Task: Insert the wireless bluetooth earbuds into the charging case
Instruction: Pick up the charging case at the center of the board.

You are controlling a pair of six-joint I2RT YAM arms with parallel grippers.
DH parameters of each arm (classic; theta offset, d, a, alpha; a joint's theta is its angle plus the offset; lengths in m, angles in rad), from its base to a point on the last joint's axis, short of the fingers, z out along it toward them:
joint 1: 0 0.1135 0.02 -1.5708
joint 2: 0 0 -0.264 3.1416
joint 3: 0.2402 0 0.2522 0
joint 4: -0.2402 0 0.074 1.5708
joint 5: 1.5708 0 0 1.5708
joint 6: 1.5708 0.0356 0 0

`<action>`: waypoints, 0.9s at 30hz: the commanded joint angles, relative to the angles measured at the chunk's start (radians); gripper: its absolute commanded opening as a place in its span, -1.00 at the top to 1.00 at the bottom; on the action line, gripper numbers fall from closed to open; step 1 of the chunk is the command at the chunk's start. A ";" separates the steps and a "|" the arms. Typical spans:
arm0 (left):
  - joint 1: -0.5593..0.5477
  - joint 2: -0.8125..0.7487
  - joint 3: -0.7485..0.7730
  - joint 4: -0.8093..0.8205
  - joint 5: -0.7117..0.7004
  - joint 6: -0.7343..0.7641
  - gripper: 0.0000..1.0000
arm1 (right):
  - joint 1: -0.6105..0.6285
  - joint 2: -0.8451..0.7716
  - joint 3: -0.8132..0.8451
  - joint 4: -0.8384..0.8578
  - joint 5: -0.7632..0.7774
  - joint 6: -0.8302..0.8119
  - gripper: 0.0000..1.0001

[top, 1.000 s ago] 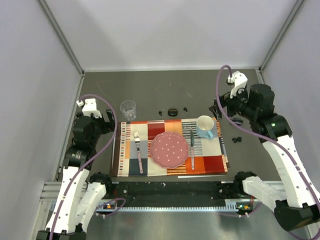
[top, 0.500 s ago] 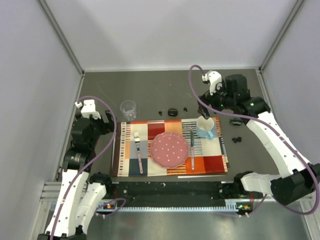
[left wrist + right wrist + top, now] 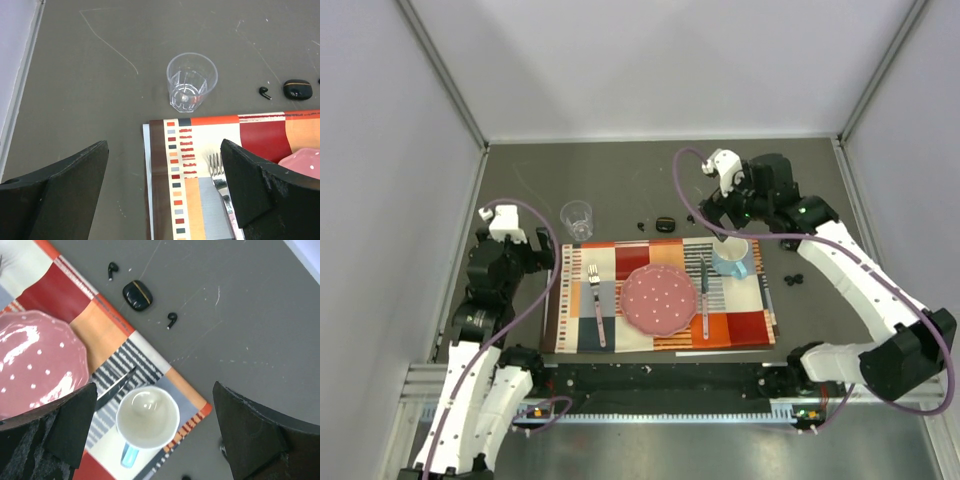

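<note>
Two in number and tiny, the left earbud [image 3: 112, 270] and the right earbud [image 3: 171, 320] lie on the bare dark tabletop [image 3: 250, 300] just off the far edge of the placemat [image 3: 55, 295]; they flank the charging case [image 3: 137, 295], each near it but not touching; the case looks closed, a thin pale line running across its lid, so it likely needs opening before anything goes in; each earbud should be very light, hard and slick, prone to skid or flip under a careless pinch, so the best hold is probably across the rounded body with the stem left free for seating; the case is likely stiff, smooth and light too, apt to slide unless steadied by its sides; the right pincer [image 3: 155, 425] hangs spread wide and empty above the mug [image 3: 147, 417], near the earbuds; the left pincer [image 3: 165, 190] is likewise released, holding nothing, over the placemat's left end near the clear glass [image 3: 191, 82].
</note>
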State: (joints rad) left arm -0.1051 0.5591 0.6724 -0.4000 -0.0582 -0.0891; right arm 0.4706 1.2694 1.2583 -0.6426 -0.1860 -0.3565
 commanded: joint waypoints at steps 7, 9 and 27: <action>0.004 -0.007 -0.145 0.193 0.026 0.155 -0.97 | 0.013 0.087 0.003 0.325 -0.038 0.174 -0.98; 0.004 -0.028 -0.172 0.227 0.003 0.155 -0.97 | 0.013 0.099 0.035 0.304 -0.038 0.177 -0.98; 0.002 -0.096 -0.033 0.082 0.093 0.014 -0.97 | 0.013 -0.062 0.069 -0.108 -0.194 0.137 -0.96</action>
State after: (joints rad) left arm -0.1051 0.4480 0.6010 -0.2996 -0.0196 -0.0460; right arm 0.4713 1.2415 1.3186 -0.6872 -0.3489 -0.1776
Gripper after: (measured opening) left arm 0.987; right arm 0.988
